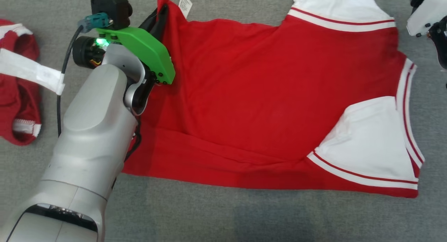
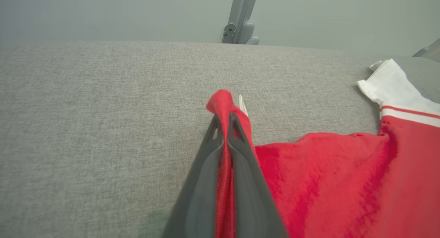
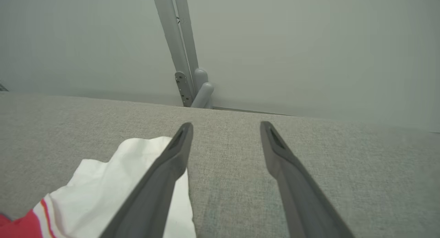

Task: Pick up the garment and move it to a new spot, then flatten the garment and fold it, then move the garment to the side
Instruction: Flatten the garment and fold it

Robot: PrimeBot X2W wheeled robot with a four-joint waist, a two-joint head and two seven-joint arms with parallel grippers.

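Observation:
The garment [image 1: 265,95] is a red shirt with white sleeves, spread sideways on the grey cloth table. Its hem corner at the far left, beside a white label [image 1: 185,4], is pinched and lifted slightly by my left gripper [image 1: 160,13]. In the left wrist view the gripper [image 2: 223,121] is shut on a fold of the red garment [image 2: 343,183], which pokes out past the tips. My right gripper [image 3: 227,128] hovers open above the table at the far right. One white sleeve [image 3: 113,183] lies under its left finger, and nothing is between its fingers. The right arm's pale wrist [image 1: 422,18] is at the top right corner.
A second red and white garment [image 1: 17,95] lies bunched at the left edge of the table. Bare grey table [image 1: 244,217] runs along the near side. A grey metal post [image 3: 182,59] stands behind the table's far edge against a pale wall.

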